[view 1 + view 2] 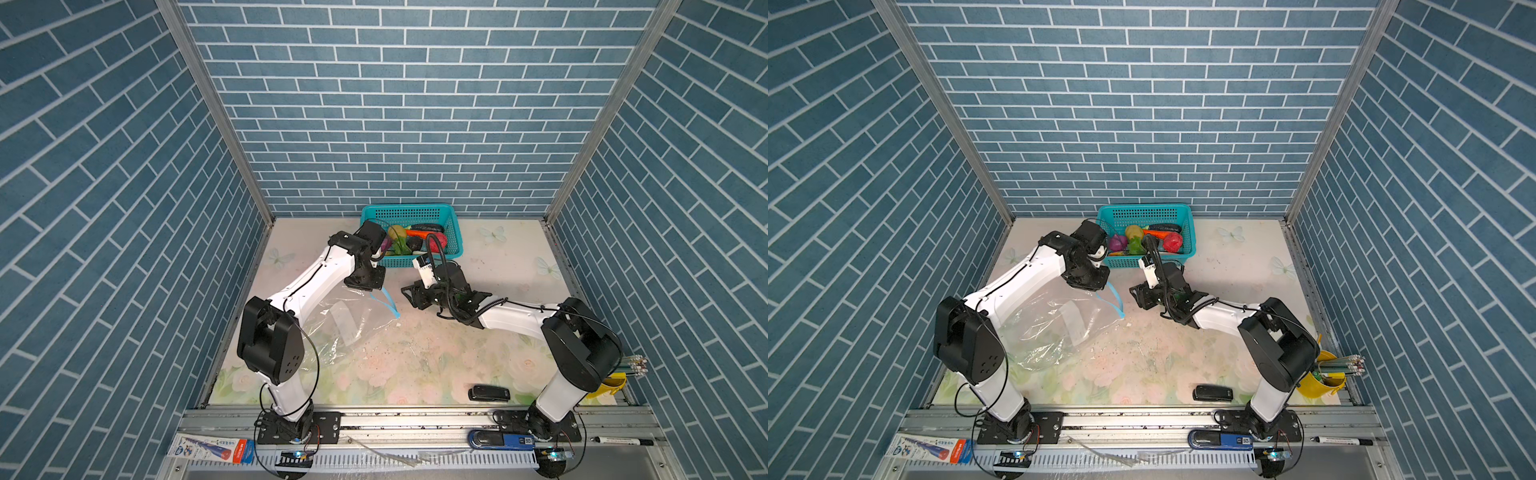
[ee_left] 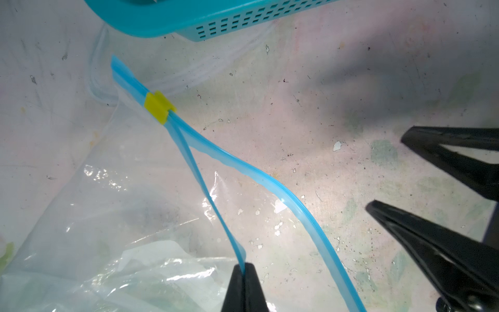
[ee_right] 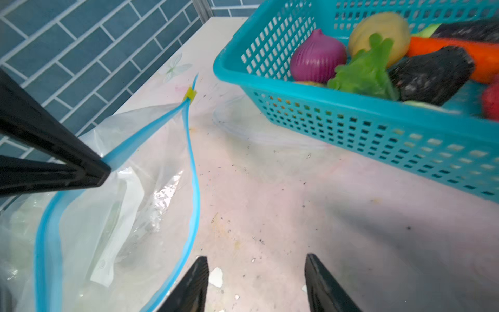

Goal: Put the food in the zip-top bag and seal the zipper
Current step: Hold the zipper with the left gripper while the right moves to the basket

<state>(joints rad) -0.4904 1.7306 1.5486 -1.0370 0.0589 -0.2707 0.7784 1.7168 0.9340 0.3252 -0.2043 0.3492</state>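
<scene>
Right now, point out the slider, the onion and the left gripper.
slider (image 2: 159, 108): left wrist view, middle of the yellow tab.
onion (image 3: 318, 55): right wrist view, middle of its purple side.
left gripper (image 2: 244, 267): left wrist view, between fingertips shut on the zipper (image 2: 206, 189).

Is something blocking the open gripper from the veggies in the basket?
Only the near wall of the basket. The food lies behind it, so the open right gripper would probably have to go over the rim. Nothing visible covers the food.
</scene>
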